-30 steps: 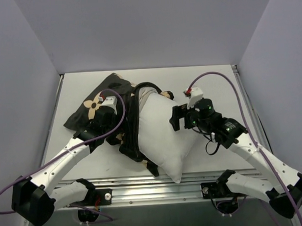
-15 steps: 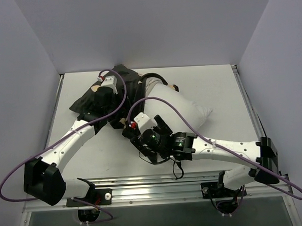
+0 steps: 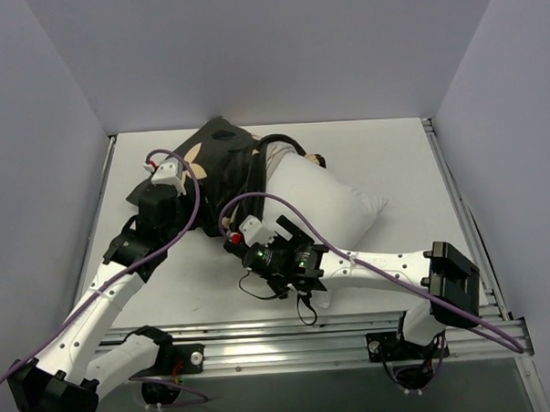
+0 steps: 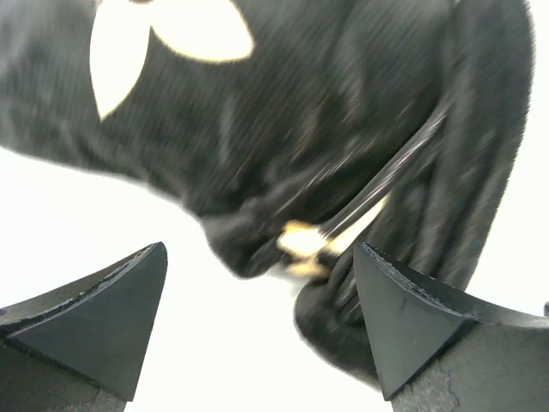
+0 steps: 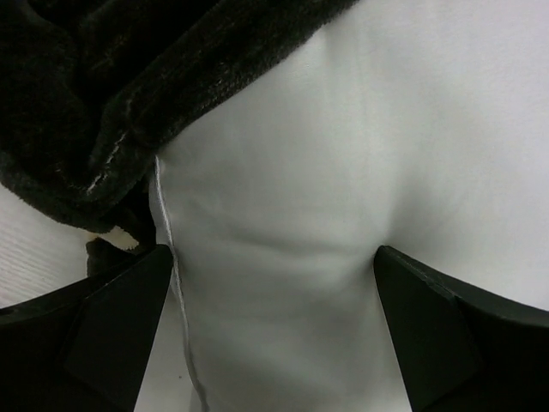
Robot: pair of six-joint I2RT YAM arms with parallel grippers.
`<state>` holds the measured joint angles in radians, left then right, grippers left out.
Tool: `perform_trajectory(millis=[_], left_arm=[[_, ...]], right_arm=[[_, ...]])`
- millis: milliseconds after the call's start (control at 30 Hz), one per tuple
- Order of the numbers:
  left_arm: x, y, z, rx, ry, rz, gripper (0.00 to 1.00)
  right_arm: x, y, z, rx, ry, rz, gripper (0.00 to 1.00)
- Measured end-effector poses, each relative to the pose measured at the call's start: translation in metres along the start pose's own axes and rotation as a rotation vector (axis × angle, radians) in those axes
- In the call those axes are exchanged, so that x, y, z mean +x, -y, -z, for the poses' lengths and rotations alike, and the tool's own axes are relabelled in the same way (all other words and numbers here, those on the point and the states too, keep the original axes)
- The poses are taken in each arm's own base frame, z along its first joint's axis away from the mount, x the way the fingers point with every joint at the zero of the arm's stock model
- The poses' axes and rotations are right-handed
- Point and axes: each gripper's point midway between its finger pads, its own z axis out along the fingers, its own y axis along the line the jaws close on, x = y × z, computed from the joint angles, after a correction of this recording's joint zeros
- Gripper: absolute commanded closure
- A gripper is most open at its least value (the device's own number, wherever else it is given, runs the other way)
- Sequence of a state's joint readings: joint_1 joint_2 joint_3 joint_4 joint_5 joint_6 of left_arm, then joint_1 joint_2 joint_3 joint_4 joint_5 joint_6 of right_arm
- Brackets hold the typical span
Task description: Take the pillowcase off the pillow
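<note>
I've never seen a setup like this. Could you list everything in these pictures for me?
pillowcase: one, black with tan flowers, bunched far left, covering the pillow's left end
pillow: one, plain white, mid-table, mostly bare
table: one, white, under everything
walls: three, pale grey, around the table
rail: one, silver, along the near edge
cables: two, purple, one along each arm
left arm: white and black, reaching to the pillowcase
left tool: black fingers, open, at the pillowcase
right arm: white and black, stretched leftward
right tool: black fingers, open, at the pillow
</note>
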<state>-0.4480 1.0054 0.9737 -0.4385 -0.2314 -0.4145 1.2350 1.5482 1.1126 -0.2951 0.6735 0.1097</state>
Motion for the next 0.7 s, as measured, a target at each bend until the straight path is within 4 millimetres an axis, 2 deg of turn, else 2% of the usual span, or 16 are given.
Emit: perform_trajectory(millis=[100, 167, 200, 267, 300, 333, 500, 700], left_arm=[[0.023, -0.01, 0.002, -0.019, -0.054, -0.003, 0.02], [0.039, -0.015, 0.003, -0.027, -0.094, 0.001, 0.02], [0.046, -0.016, 0.004, -0.026, -0.108, 0.004, 0.02], [0.058, -0.019, 0.005, -0.021, -0.132, 0.012, 0.02], [0.063, -0.018, 0.005, -0.015, -0.144, 0.021, 0.02], [0.068, -0.018, 0.005, -0.008, -0.155, 0.027, 0.02], [0.083, -0.005, 0.001, 0.057, -0.204, 0.08, 0.02], [0.085, 0.024, -0.012, 0.177, -0.21, 0.142, 0.02]], right_arm=[[0.012, 0.001, -0.014, 0.006, -0.038, 0.011, 0.01], [0.021, 0.005, -0.026, 0.023, -0.07, 0.016, 0.12], [0.024, 0.007, -0.032, 0.031, -0.084, 0.016, 0.33], [0.031, 0.013, -0.042, 0.047, -0.109, 0.013, 0.63], [0.032, 0.017, -0.045, 0.053, -0.116, 0.007, 0.9], [0.032, 0.02, -0.048, 0.055, -0.118, -0.003, 1.0], [0.023, 0.02, -0.052, 0.018, -0.09, -0.067, 1.0], [0.002, 0.024, -0.04, -0.066, -0.023, -0.147, 1.0]])
